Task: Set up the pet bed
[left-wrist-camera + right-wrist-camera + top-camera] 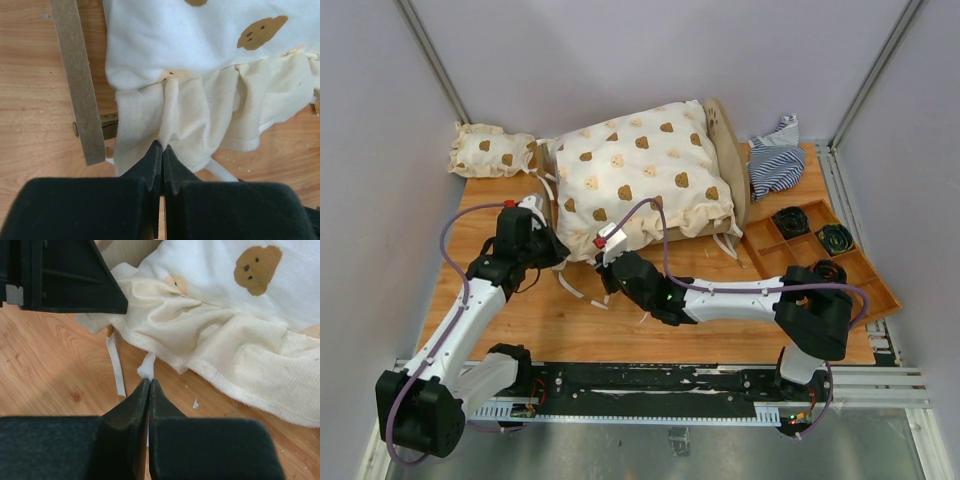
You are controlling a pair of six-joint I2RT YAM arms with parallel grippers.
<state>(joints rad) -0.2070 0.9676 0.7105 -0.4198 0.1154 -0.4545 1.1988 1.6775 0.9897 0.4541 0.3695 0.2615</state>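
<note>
The pet bed shows mainly as its rounded wooden end board (725, 135); a big cream bear-print cushion (640, 175) covers the rest. One light-wood board of the bed (80, 85) runs beside the cushion's corner. My left gripper (558, 250) is at the cushion's near left corner, shut on its cream frill (200, 120), which bunches into the tips of the left gripper (162, 147). Close beside it, my right gripper (603, 270) is at the front edge. The right gripper (150, 382) is shut on a white tie strap (148, 367) hanging from the cushion (225, 285).
A small bear-print pillow (492, 150) lies at the back left. Blue-and-white striped cloth (775, 160) is bunched behind the end board. A compartmented wooden tray (860, 265) with dark coiled items stands at the right. More loose straps (116, 365) trail on the wooden tabletop (570, 320).
</note>
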